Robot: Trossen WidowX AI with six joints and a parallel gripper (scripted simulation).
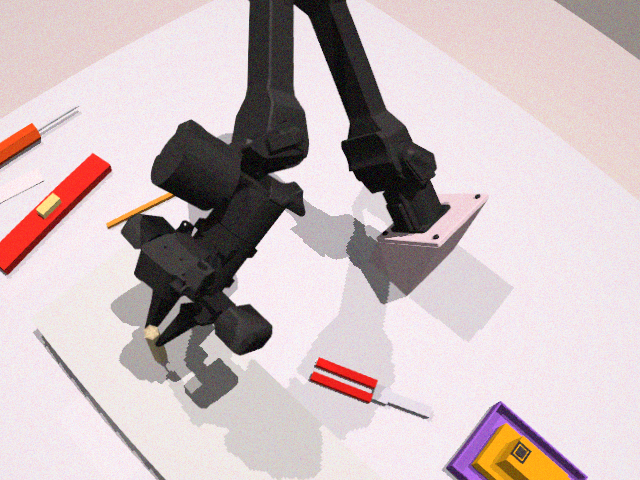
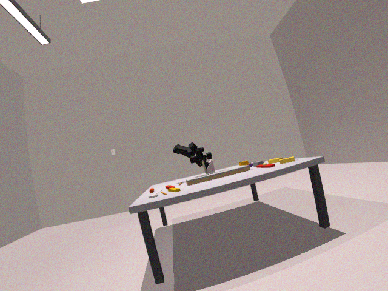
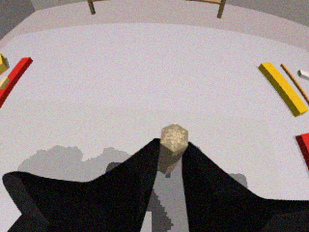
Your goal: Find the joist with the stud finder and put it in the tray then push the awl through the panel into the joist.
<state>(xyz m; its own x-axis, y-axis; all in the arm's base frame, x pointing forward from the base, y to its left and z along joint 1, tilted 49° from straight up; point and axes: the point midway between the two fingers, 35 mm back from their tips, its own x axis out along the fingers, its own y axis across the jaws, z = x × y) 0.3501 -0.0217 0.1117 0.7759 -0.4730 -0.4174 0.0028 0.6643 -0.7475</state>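
Note:
My gripper point(image 1: 156, 336) point(image 3: 172, 146) point(image 2: 204, 163) is shut on the awl point(image 1: 151, 333) point(image 3: 174, 137), a tan-handled tool held upright with its point down. It hangs over the left part of the pale floor panel point(image 1: 72, 315) point(image 2: 219, 174). The awl's lower end runs down into the shadow on the panel; I cannot tell whether the tip touches. The orange stud finder point(image 1: 511, 454) point(image 2: 244, 162) lies in the purple tray point(image 1: 467, 454) at the front right corner of the top view.
A red level point(image 1: 51, 209), an orange-handled screwdriver point(image 1: 18, 142) and an orange pencil point(image 1: 136, 210) lie left of the panel. A red-handled tool point(image 1: 345, 376) lies on the panel's right side. The arm's base mount point(image 1: 439, 222) stands behind. A yellow bar point(image 3: 284, 88) shows in the wrist view.

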